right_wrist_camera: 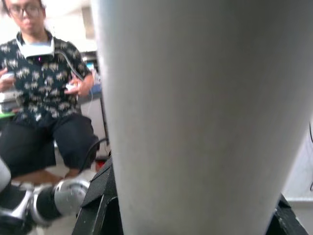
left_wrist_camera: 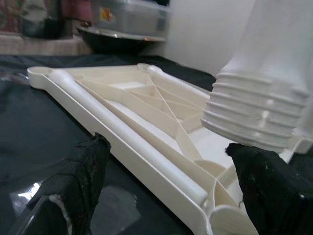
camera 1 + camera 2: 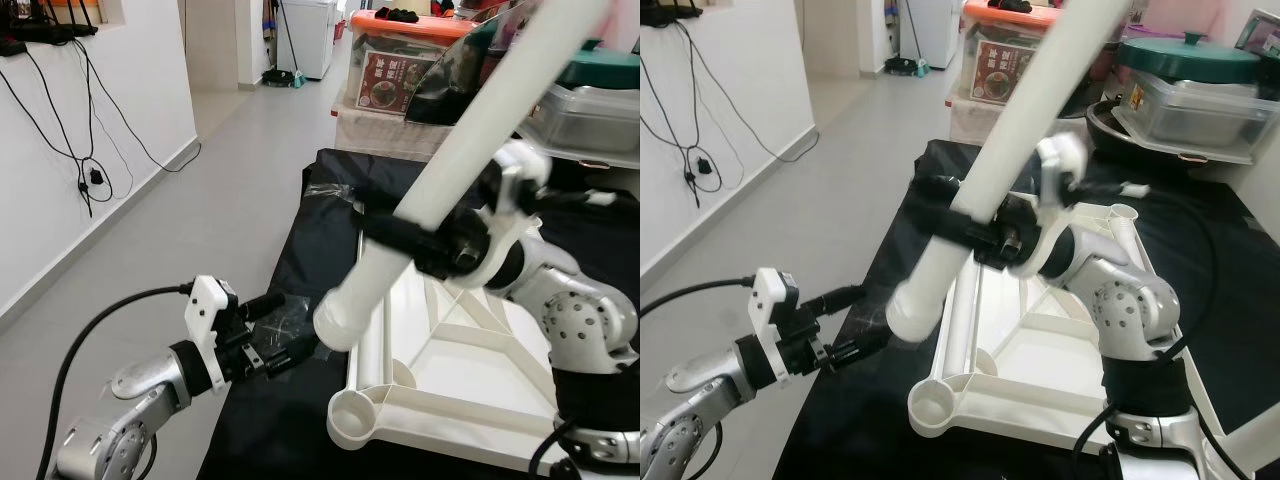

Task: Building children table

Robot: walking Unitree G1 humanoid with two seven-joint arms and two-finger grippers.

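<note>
Cream-white plastic makes up the table top [image 3: 470, 385], which lies upside down on a black cloth [image 3: 300, 250] in the lower right of the left eye view, ribs up, a round leg socket [image 3: 352, 412] at its near corner. The cloth's left edge runs diagonally down the middle of the frame; left of it, bare grey floor [image 3: 200, 190] stretches to the white wall, where black cables [image 3: 85, 150] hang in the upper left.

The right gripper [image 3: 400, 238] is clamped around a long white table leg [image 3: 470, 140], held tilted from the upper right of the frame down toward the centre. The leg's threaded lower end [image 2: 259, 117] hangs in the air above the top, near the corner socket but not touching it.

The left gripper [image 3: 285, 335] sits low at centre-left, over the cloth's edge, its fingers [image 2: 83, 171] spread apart and holding nothing, just beside the leg's lower end.

Along the upper right, storage boxes [image 3: 400, 70] and a lidded container [image 3: 1200, 95] crowd the cloth's far edge. In the right wrist view, a seated person [image 1: 44, 93] appears at upper left.
</note>
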